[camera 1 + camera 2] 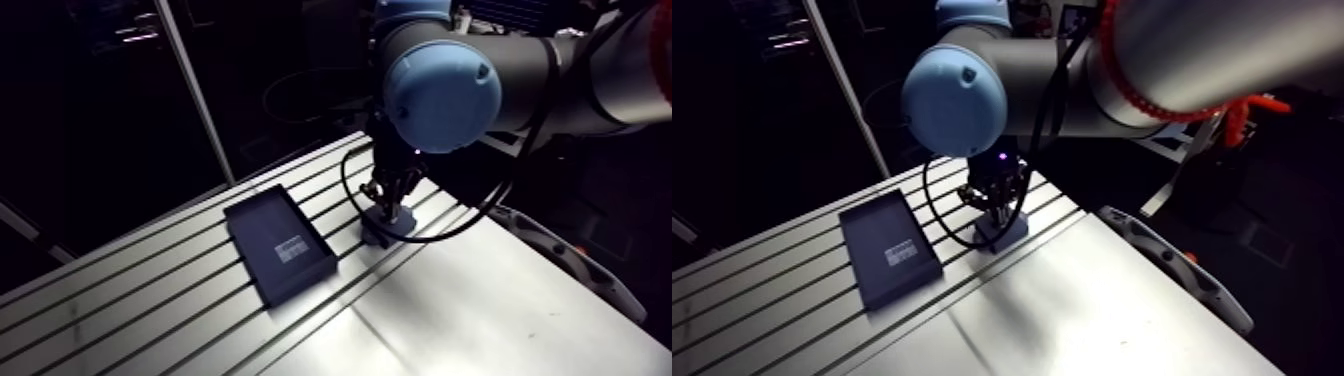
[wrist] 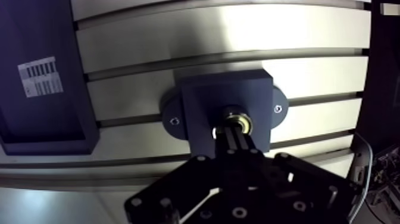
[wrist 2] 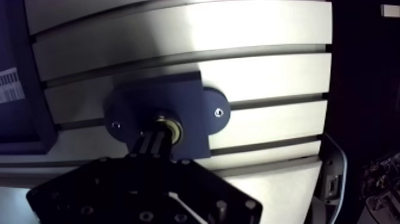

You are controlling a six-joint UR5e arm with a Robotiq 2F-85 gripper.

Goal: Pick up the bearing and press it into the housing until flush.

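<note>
A dark blue housing [image 2: 199, 101], a square block on an oval base with two screws, sits on the slotted table. The bearing [image 2: 240, 120] shows as a bright metal ring in the housing's round bore. In the wrist view my gripper [image 2: 233, 134] stands right over the bore, its two fingers shut together with their tips down on the near part of the ring. How deep the bearing sits I cannot tell, because the fingers hide part of it. In the arm view the gripper [image 1: 388, 203] points straight down onto the housing [image 1: 386, 230].
A flat black tray [image 1: 278, 243] with a white label lies beside the housing, a short gap away. The slotted aluminium table [image 1: 480, 300] stretches smooth toward the near side. A curved grey part [image 1: 1172, 265] lies along the table's right edge.
</note>
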